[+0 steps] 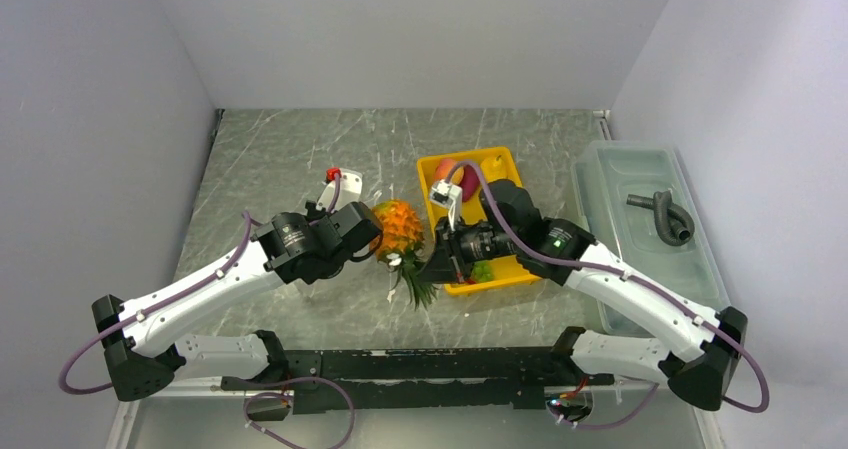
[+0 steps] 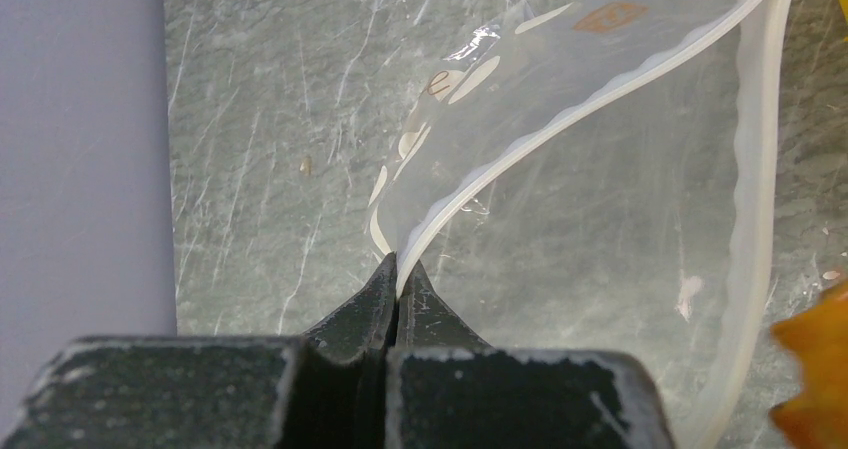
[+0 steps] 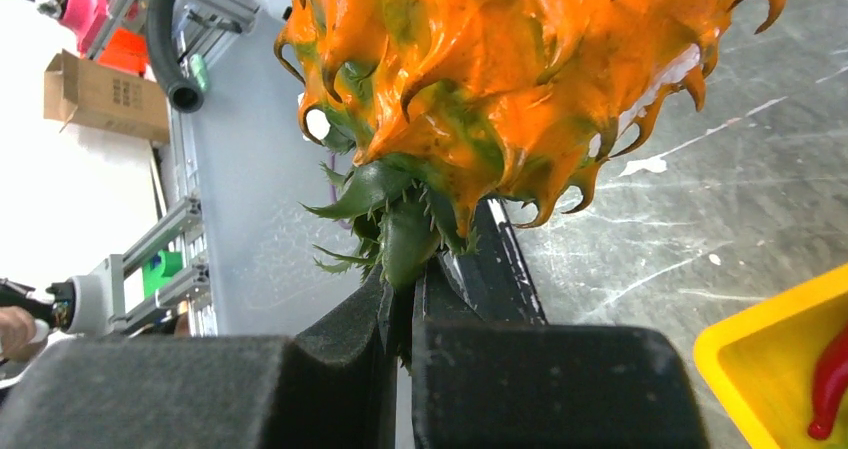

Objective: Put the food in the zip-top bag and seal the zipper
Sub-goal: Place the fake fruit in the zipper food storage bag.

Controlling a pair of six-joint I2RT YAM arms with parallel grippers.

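Plastic, clear and floppy with pale printed dots, makes up the zip-top bag [image 2: 560,199], which hangs open in front of the left pincer [image 2: 398,269]. Its zipper [image 2: 560,119] is a thin, whitish, ribbed strip along the mouth. The black fingers are pressed together on one end of that strip, which curves up and away from the tips. A second strip runs down the far right side of the mouth.

The spiky orange rubbery toy pineapple [image 3: 520,69] sits just above the right pincer [image 3: 405,279]. Its skin is covered in hooked points, and its serrated green leaves [image 3: 390,219] are pinched between the closed black fingers. To this pincer's lower right lies a corner of the yellow rectangular plastic tray [image 3: 770,359], holding a glossy red chilli [image 3: 830,384].

From above, both white arms reach forward and bend inward over the grey veined marble table [image 1: 280,159]. Their wrists nearly meet, with the pineapple between them.
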